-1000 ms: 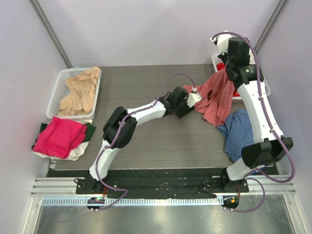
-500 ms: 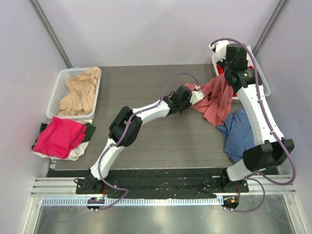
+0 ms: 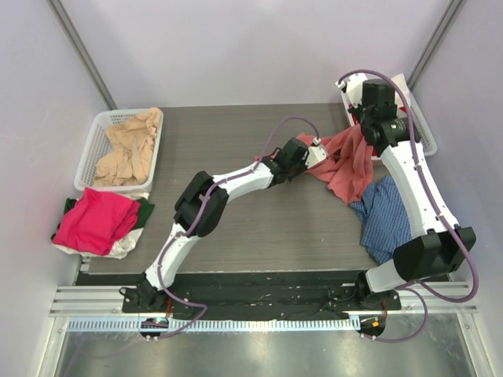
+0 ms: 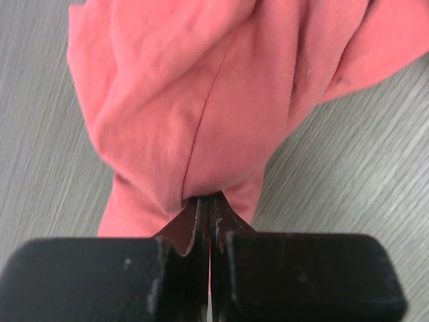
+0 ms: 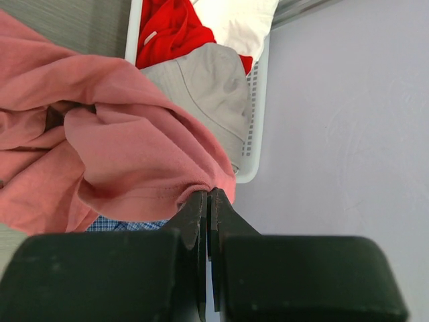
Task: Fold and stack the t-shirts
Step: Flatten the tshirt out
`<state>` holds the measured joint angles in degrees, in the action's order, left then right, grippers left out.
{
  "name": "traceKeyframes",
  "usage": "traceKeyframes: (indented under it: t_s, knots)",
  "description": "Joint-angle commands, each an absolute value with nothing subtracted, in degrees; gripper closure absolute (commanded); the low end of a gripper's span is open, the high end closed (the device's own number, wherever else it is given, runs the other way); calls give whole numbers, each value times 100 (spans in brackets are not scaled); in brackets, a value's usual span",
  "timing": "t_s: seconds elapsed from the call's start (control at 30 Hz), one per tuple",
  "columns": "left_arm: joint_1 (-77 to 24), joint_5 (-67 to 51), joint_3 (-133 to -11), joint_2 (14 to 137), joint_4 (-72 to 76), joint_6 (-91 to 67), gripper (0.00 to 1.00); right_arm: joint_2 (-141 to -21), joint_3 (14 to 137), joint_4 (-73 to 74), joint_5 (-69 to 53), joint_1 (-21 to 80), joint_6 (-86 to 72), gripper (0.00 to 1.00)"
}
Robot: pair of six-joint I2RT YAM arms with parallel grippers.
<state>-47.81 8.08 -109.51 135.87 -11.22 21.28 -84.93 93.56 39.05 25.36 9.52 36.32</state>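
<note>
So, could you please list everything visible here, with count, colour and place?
salmon-red t-shirt: one, salmon-red, bunched on the table's right side
blue checked cloth: one, blue, on the table's near right side
left basket: one, white, far left
beige cloth: count unclear, beige, in the left basket
magenta-pink cloth: one, magenta-pink, atop a pile nearer than the left basket
right basket: one, white, far right
red cloth, grey cloth, white cloth: one each, in the right basket
table: one, grey wood-grain
left gripper: one, black, shut on the salmon-red t-shirt
right gripper: one, black, shut on the salmon-red t-shirt

Lab cell: plain walls (image 3: 236,47), aluminium rail (image 3: 259,302).
</note>
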Motion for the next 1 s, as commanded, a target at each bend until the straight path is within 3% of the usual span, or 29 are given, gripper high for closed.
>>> traceKeyframes:
  t_s: [0.0, 0.53, 0.97]
  knots:
    - [-4702, 1195, -10592, 12484, -861, 2136, 100, -8121, 9098, 3666, 2531, 932, 3533, 99]
    - [-4491, 1766, -8237, 9363, -791, 2338, 100, -7638, 8543, 3595, 2057, 940, 3006, 99]
    - [-3631, 2127, -6760, 8218, -555, 2865, 100, -7277, 8306, 3876, 1213, 940, 2760, 99]
